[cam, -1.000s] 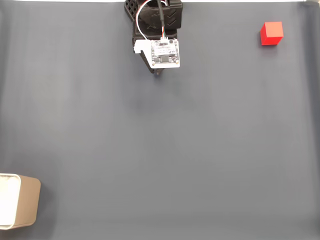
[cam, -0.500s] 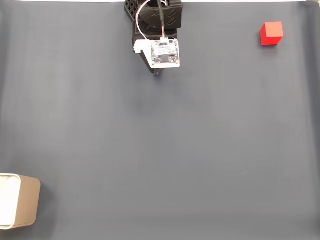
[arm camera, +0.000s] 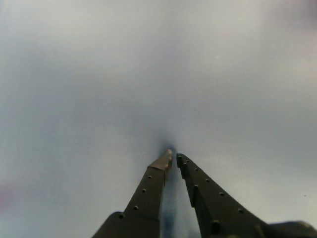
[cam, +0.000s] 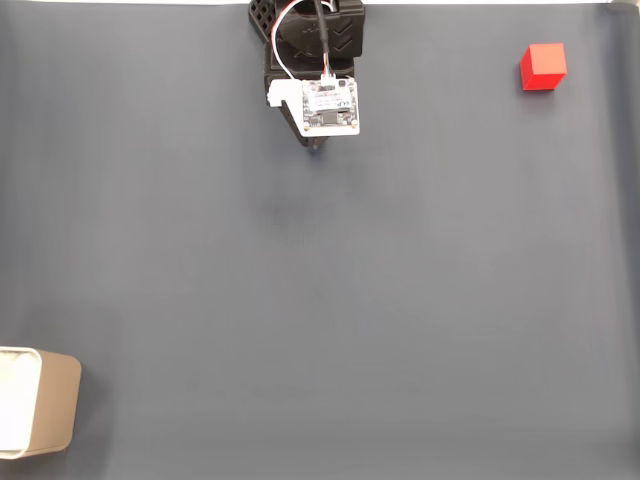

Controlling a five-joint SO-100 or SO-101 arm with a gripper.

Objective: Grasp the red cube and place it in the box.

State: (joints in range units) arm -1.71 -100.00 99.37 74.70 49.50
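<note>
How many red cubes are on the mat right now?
1. The red cube sits near the top right corner of the grey mat in the fixed view, far from the box.

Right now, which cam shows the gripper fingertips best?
The wrist view: both fingers of the gripper run up from the bottom edge, tips nearly touching, nothing between them. In the fixed view the arm's white board covers the fingers; just a dark tip pokes out below.

Change record, fixed view: no visible change. Arm, red cube and box hold identical positions across all three pictures; nothing arrives or leaves.
</note>
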